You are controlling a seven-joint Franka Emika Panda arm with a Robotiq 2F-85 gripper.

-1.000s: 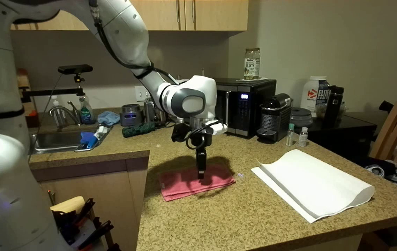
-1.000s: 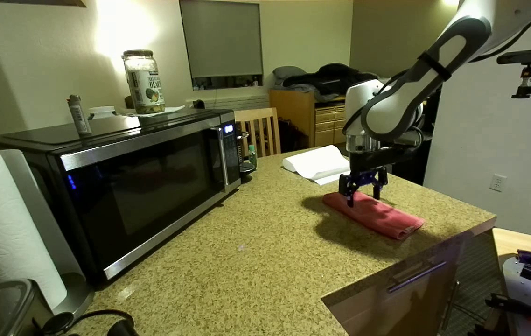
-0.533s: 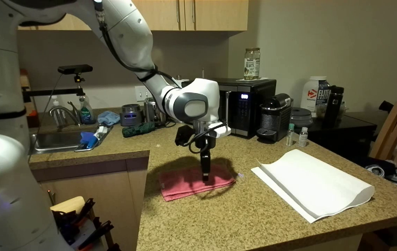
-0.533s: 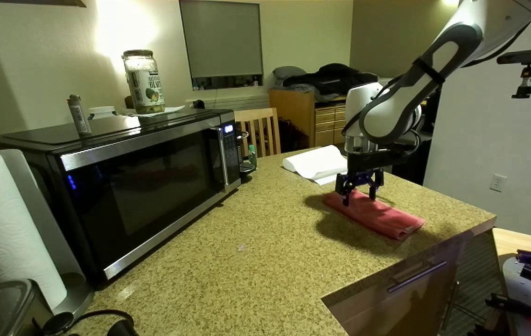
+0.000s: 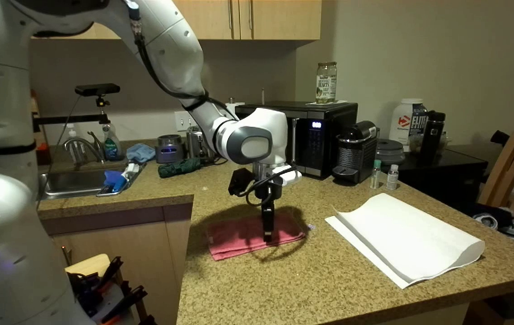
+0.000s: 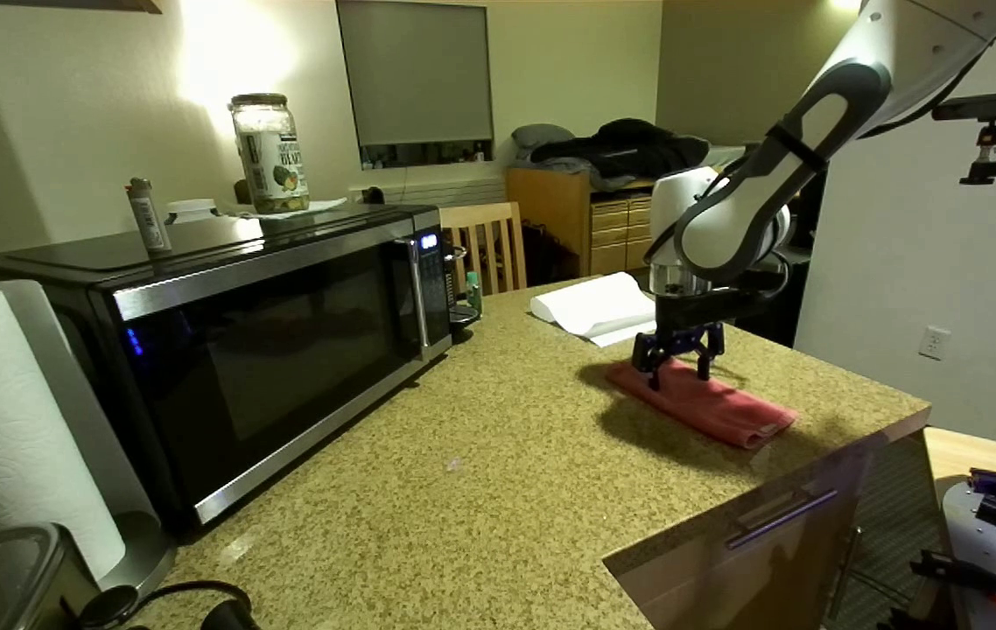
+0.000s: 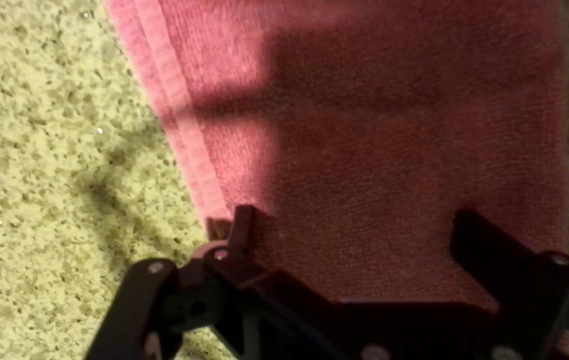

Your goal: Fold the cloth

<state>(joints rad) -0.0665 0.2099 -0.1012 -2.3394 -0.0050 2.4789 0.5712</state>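
My fingers [image 7: 489, 250], lowered in the past second, stand apart over the pink cloth [image 7: 364, 150]; I should press lightly, then pinch slowly without dragging it.

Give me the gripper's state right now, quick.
Gripper: open, jaws wide apart over the pink cloth, holding nothing.

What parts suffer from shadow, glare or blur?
Wrist view: shadow darkens most of the cloth, the hand is nearly black and slightly blurred; in an exterior view, glare whitens part of the wall; in both exterior views, shadow falls beside the cloth.
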